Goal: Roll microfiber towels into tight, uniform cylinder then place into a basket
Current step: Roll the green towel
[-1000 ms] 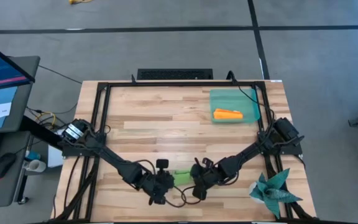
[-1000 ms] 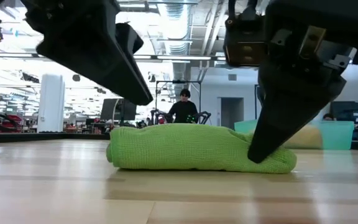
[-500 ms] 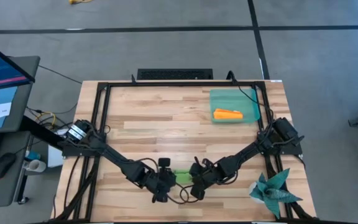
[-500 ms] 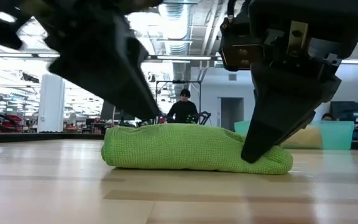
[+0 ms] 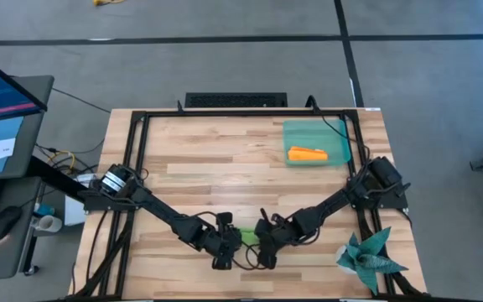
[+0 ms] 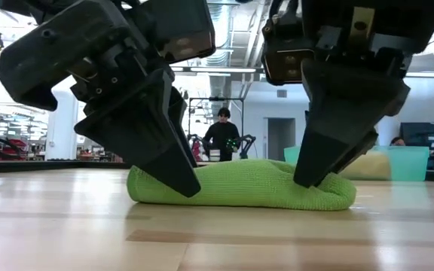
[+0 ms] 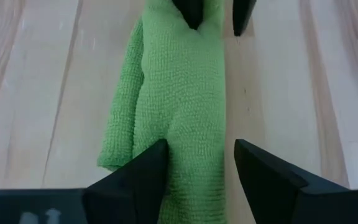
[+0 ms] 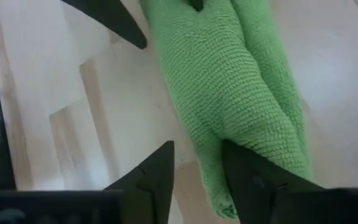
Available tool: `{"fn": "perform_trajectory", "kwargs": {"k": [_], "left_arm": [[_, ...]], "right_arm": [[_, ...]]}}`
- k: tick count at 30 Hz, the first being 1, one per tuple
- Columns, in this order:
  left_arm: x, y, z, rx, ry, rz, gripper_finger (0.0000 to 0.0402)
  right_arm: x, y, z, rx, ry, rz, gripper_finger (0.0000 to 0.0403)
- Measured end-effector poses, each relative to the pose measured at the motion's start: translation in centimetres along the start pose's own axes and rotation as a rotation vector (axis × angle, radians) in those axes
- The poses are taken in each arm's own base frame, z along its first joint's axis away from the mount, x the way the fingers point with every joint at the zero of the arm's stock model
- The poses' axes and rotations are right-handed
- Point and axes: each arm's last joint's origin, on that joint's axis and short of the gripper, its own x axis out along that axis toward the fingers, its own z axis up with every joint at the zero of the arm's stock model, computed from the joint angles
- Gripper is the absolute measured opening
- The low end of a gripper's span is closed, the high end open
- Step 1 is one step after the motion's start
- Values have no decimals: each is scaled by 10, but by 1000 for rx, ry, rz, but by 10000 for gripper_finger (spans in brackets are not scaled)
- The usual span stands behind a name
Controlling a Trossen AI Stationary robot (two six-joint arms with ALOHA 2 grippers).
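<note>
towels: 2 – green (image 6: 239,184), orange (image 5: 307,154) | basket (image 5: 335,134): 1

Lime-green towel (image 6: 239,184), orange towel (image 5: 307,154)

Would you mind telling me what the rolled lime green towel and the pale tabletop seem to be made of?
The rolled lime green towel looks like soft knitted microfibre: fine looped weave, matte. The pale tabletop appears to be wood planks with visible grain and a light sheen.
</note>
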Motion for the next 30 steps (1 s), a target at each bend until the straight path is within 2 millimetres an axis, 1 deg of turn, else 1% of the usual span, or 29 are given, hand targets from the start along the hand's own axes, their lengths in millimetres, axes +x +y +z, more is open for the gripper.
{"fn": "perform_trajectory", "kwargs": {"k": [3,6,8,11,14,18,21,23,26,28,30], "left_arm": [[0,0,0,-8,-2,0,185],[1,1,0,-31,9,-14,185],[1,2,0,-58,12,-16,185],[1,2,0,-85,12,-15,185],[2,3,1,-118,13,-16,185],[3,5,1,-153,17,-17,185],[3,6,1,-154,18,-17,185],[3,6,1,-154,18,-16,185],[3,6,1,-154,17,-14,185],[3,6,1,-163,9,3,185],[4,7,1,-173,-4,32,185]], "right_arm": [[-9,-4,5,-10,23,2,167],[-30,-6,9,-71,26,-7,170],[-47,-8,12,-106,23,-17,171],[-70,-7,16,-179,-31,-30,171],[-81,-2,16,-244,-115,-58,171],[-79,1,14,-259,-144,-83,171],[-74,-1,21,-239,-170,-77,171],[-70,-6,22,-249,-151,-94,171],[-65,-6,29,-274,-150,-53,172],[-61,-11,28,-279,-127,-72,176],[-61,-12,31,-269,-129,-60,186]]}}
